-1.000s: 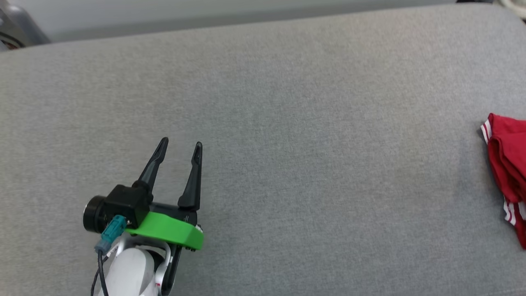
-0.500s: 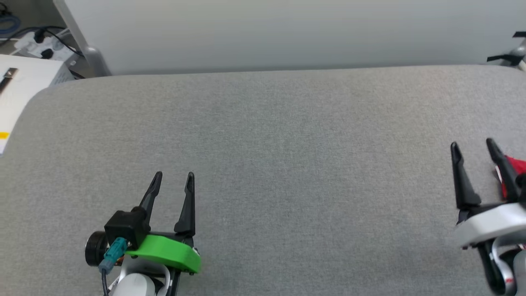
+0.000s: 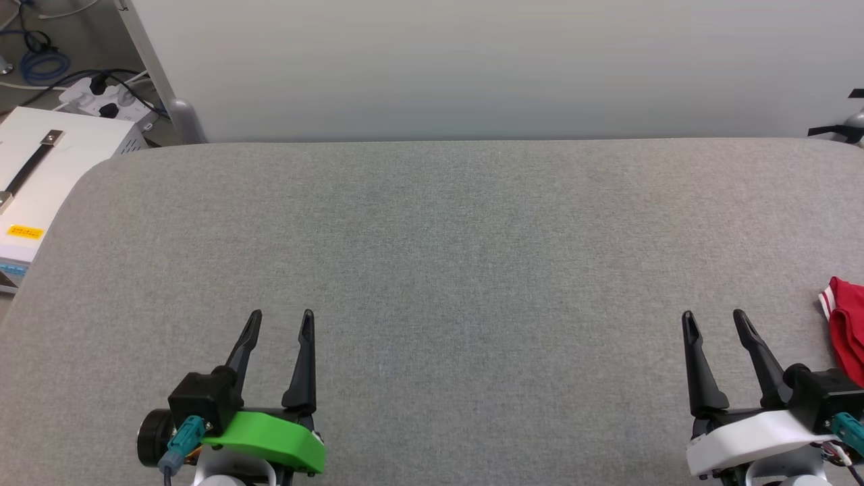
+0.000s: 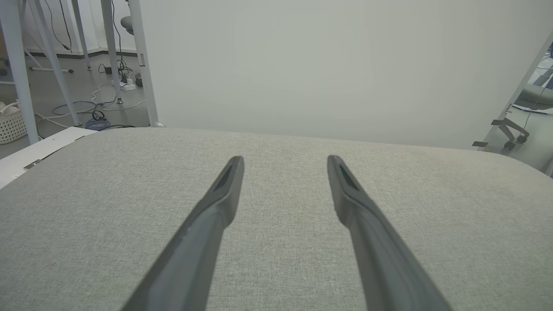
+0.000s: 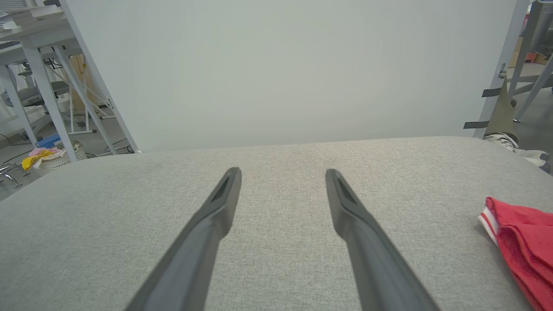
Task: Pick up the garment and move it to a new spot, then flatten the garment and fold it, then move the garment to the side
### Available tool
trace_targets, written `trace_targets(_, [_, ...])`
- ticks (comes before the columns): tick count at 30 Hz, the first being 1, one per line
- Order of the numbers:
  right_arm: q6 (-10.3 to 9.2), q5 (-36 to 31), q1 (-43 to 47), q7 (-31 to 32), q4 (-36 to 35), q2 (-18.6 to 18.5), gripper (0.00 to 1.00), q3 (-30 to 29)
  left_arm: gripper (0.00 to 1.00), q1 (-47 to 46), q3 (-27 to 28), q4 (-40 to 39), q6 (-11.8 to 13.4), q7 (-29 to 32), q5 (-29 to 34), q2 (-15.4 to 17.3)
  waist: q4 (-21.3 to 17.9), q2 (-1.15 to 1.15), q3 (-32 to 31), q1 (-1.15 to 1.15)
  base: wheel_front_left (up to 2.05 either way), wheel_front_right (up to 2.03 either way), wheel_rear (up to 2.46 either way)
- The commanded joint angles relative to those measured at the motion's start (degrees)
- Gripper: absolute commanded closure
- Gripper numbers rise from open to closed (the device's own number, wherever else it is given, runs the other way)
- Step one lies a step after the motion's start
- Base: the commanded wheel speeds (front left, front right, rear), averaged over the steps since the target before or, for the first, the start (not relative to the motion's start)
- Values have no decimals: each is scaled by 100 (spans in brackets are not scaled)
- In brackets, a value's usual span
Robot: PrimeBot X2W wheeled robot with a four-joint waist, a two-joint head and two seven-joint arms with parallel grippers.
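Observation:
The garment [image 3: 846, 327] is a red cloth with red-white striped trim, lying at the right edge of the grey table [image 3: 459, 243]; most of it runs out of the head view. In the right wrist view the garment [image 5: 525, 244] lies to the right of my fingers. My right gripper [image 3: 712, 317] is open at the lower right, a short way left of the garment and apart from it. My left gripper [image 3: 280, 316] is open at the lower left with nothing between its fingers. Both wrist views show open grippers [image 4: 285, 160] [image 5: 283, 172] over bare table.
A white panel [image 3: 472, 67] stands behind the table's far edge. A white box [image 3: 47, 169] with a black handle sits off the table's left corner, with a power strip and cables [image 3: 101, 94] on the floor behind it.
The head camera has swung left and tilted up, so the whole picture has shifted. My right gripper has come into view. The garment now shows further right and lower.

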Motion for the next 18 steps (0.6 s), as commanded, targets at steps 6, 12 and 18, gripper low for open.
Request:
trace_targets(6, [-5, -38, -9, -105, 114, 50, 0, 67, 0, 87, 141, -72, -73, -32, 150, -70, 18, 0, -14, 0, 0, 0, 0])
trace_targets(12, [-5, -32, -12, -115, 129, 48, 0, 88, 0, 109, 156, -78, -97, -32, 123, -83, 22, 0, -23, 0, 0, 0, 0])
trace_targets(18, [-5, -3, -47, -123, 163, 26, 0, 118, 0, 94, 182, -57, -106, -32, 119, -88, 18, 0, 13, 0, 0, 0, 0])
